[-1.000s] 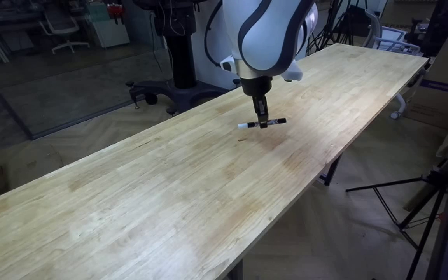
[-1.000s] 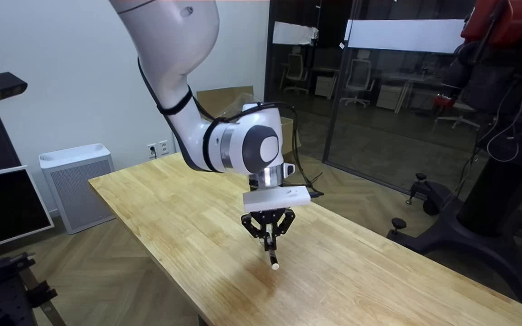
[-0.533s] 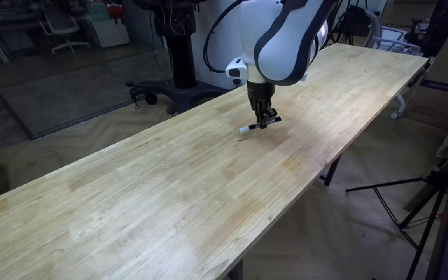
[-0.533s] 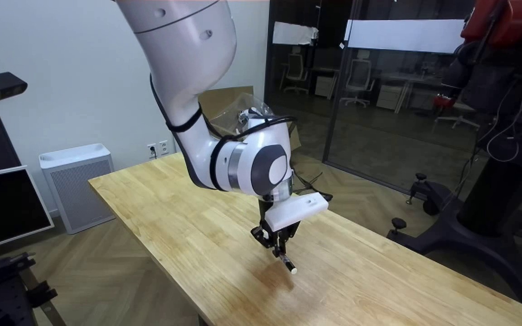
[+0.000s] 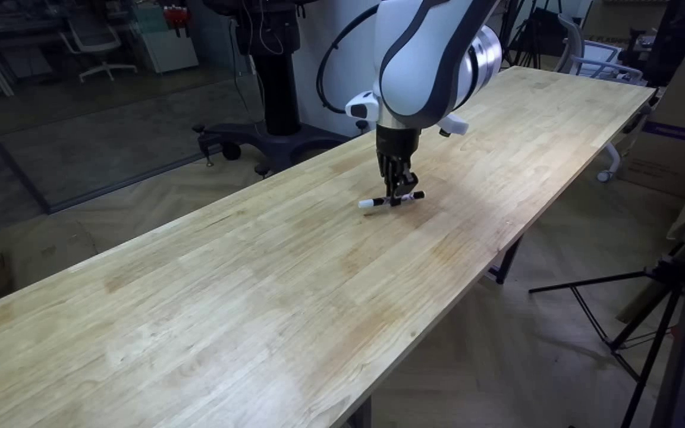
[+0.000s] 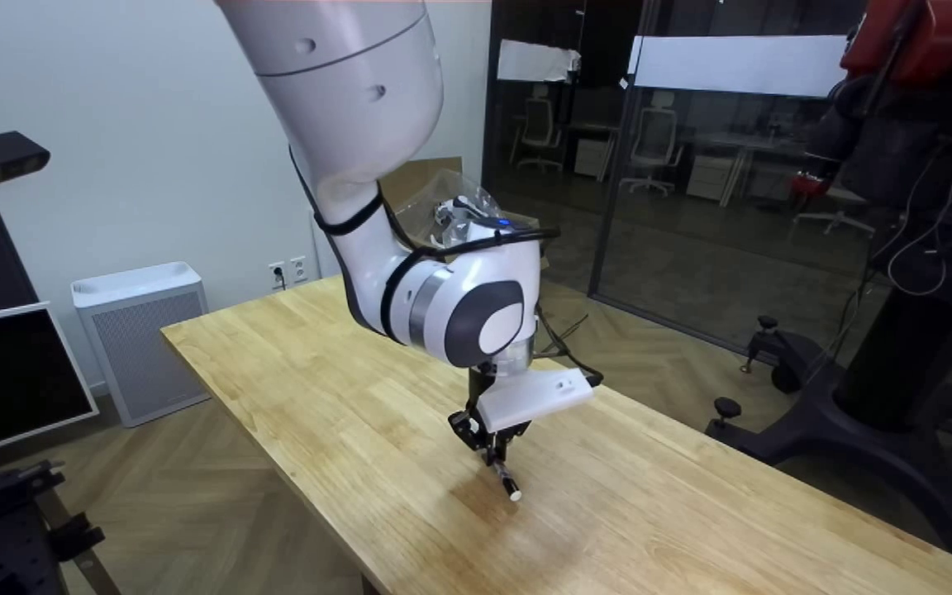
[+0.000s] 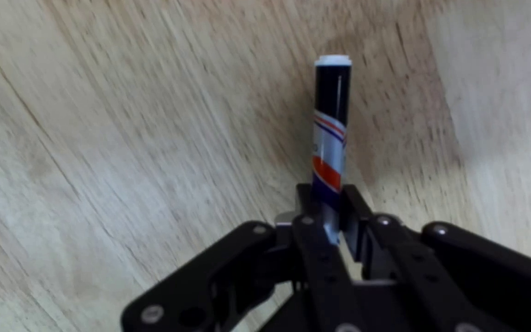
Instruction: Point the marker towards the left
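Observation:
The marker is a thin stick with black sections, a printed middle and a white end. It shows in both exterior views and in the wrist view. My gripper is shut on its middle, low over the wooden table. In an exterior view the white end points left and the black end right. In another exterior view the gripper holds it with one end toward the camera. In the wrist view the marker runs upward from between the fingertips; its other end is hidden. I cannot tell whether it touches the table.
The long table's edges run on both sides of the arm. A dark wheeled stand is beyond the far edge. A tripod stands near the other side. A white air purifier stands by the wall.
The gripper has come down toward the table with the marker in it and has turned. Over the last half second the marker has moved slightly left in both exterior views.

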